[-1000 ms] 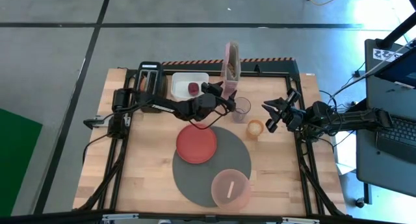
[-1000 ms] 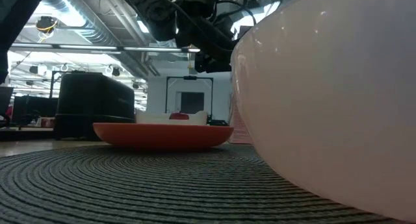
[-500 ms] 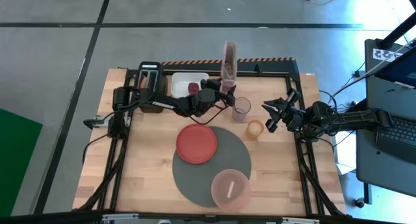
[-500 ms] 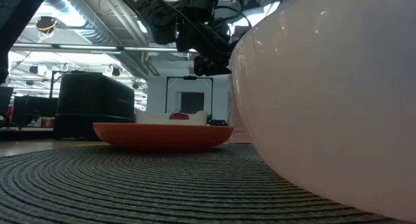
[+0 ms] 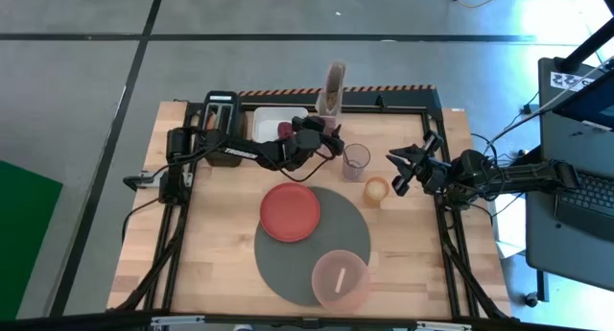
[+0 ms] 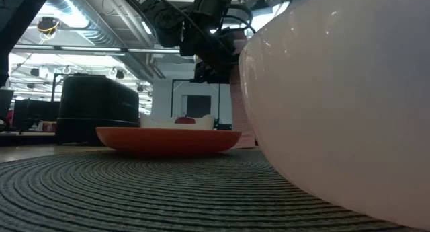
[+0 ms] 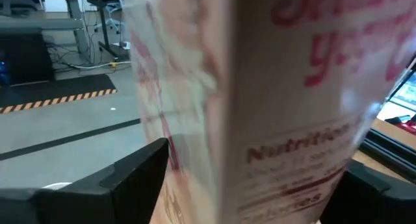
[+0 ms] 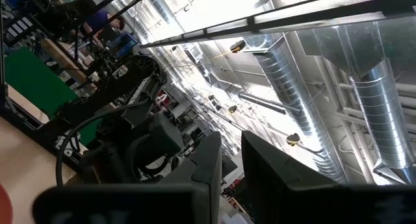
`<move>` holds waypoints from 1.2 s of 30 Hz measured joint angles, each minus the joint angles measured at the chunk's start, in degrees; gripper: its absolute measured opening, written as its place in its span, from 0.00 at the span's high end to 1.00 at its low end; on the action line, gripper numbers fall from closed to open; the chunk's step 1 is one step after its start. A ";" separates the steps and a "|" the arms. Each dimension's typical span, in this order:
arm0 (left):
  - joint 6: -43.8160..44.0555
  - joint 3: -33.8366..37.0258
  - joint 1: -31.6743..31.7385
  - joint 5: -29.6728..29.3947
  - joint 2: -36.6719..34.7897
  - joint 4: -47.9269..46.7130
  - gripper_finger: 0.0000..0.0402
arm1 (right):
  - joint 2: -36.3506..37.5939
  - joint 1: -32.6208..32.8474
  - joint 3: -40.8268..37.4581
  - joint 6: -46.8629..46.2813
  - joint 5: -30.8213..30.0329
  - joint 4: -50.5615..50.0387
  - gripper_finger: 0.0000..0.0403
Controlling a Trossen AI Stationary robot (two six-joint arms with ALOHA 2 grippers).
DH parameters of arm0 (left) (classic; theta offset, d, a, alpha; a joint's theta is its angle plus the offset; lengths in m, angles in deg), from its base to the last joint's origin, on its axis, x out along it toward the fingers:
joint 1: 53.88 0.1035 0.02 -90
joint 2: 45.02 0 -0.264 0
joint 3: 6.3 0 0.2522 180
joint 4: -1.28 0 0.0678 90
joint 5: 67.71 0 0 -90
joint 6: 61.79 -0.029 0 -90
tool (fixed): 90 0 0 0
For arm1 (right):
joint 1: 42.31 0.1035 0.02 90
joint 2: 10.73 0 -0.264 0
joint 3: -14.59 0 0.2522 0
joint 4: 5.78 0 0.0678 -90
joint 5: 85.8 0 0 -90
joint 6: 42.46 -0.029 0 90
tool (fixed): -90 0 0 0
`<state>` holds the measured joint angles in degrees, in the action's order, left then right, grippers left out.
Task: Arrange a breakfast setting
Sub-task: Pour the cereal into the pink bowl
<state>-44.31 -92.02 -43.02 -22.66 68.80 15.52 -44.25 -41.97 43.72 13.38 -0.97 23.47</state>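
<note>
High view: the left gripper is at the back of the table, at the cereal box, which stands tilted just beside the white tub; a dark-red fruit piece lies in the tub. The toaster stands beside the tub. The red plate sits on the grey mat, with the pink bowl on the mat's near edge and the spoon in it. A clear cup and a small orange cup lie between the 2 arms. The right gripper waits near the orange cup, off the mat.

Low view: the bowl fills the near side; the plate lies on the mat, with the left gripper above.

Left wrist view: the box stands between the 2 spread fingers; whether they press it, I cannot tell.

Right wrist view: the fingers stand slightly apart, holding nothing.
</note>
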 joint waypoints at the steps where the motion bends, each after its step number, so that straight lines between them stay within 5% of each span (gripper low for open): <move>1: -0.02 0.00 0.02 0.00 0.00 -0.10 0.24 | 0.00 0.00 0.00 0.00 -0.02 0.00 0.84; 15: -1.95 -0.04 2.36 9.60 -0.09 -0.22 0.52 | 0.00 0.00 0.00 0.02 -0.01 -0.58 0.84; 29: -7.09 -0.07 2.22 9.57 -0.09 -0.87 0.79 | 0.00 0.00 -0.02 0.08 -0.01 -1.11 0.84; 36: -11.01 0.11 1.29 10.42 0.15 4.22 0.82 | 0.00 0.00 -0.02 0.15 -0.02 -1.11 0.84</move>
<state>-55.32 -91.91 -41.73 -12.24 68.95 19.74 -44.25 -41.97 43.70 13.53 -0.99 22.36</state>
